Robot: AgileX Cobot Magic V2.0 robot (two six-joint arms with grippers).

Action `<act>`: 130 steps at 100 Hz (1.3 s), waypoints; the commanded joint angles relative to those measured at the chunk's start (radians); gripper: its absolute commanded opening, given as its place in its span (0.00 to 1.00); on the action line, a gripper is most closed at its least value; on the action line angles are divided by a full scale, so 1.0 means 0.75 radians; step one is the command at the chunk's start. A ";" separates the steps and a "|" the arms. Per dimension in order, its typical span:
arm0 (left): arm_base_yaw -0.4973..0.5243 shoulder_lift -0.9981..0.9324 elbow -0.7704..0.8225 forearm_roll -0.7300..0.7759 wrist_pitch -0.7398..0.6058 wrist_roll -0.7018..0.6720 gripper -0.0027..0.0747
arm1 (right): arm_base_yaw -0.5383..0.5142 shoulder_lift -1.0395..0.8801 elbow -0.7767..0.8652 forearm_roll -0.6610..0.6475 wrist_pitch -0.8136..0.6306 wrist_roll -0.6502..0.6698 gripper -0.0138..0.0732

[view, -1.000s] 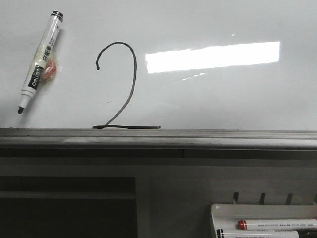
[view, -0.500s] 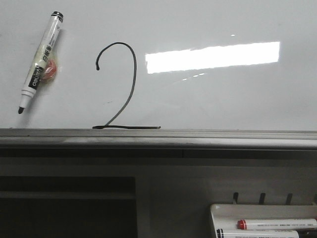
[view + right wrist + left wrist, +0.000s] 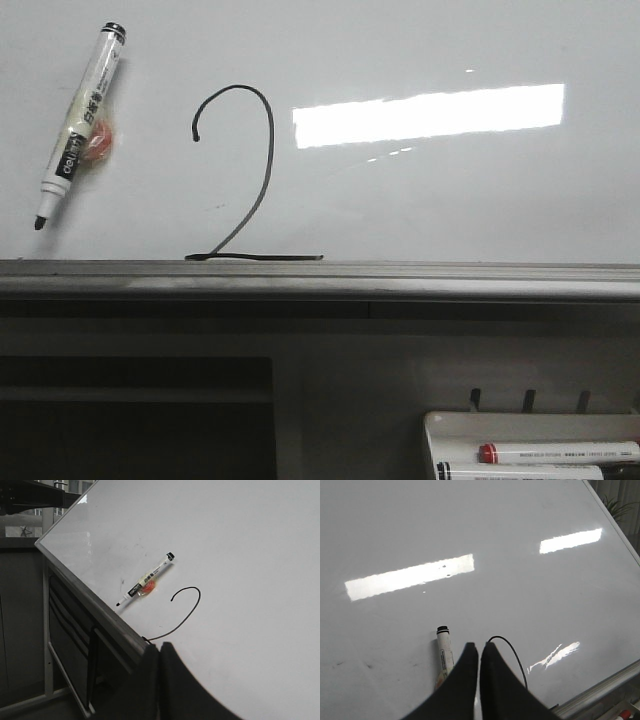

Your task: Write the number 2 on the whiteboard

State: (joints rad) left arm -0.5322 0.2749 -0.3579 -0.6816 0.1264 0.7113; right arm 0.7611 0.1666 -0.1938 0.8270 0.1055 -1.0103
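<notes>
The whiteboard point(image 3: 450, 190) fills the upper front view, with its grey metal ledge point(image 3: 400, 280) along the lower edge. A black hand-drawn number 2 point(image 3: 272, 130) stands on it, its base line just above the ledge. It also shows in the left wrist view point(image 3: 512, 648) and the right wrist view point(image 3: 187, 617). A white marker point(image 3: 82, 120) with a black cap end clings to the board left of the 2, tip down, with an orange patch behind it. My left gripper point(image 3: 479, 645) is shut and empty, away from the board. My right gripper point(image 3: 159, 648) is shut and empty.
A small white marker tray point(image 3: 450, 425) hangs below the ledge at the lower right and holds a red-capped marker point(image 3: 560, 452) and another below it. A dark recess point(image 3: 135, 420) lies under the ledge at the left. Neither gripper shows in the front view.
</notes>
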 commanded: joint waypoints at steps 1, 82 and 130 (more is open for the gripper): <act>0.002 0.014 -0.039 -0.019 -0.074 -0.005 0.01 | -0.002 0.008 -0.034 0.012 -0.066 -0.006 0.10; 0.559 -0.223 0.251 0.926 -0.169 -0.835 0.01 | -0.002 0.008 -0.034 0.012 -0.066 -0.006 0.10; 0.686 -0.407 0.493 0.938 0.080 -0.849 0.01 | -0.002 0.008 -0.034 0.012 -0.066 -0.006 0.10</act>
State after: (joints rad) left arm -0.0212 -0.0041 0.0012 0.0240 0.1614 0.0849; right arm 0.7611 0.1666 -0.1922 0.8270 0.1055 -1.0103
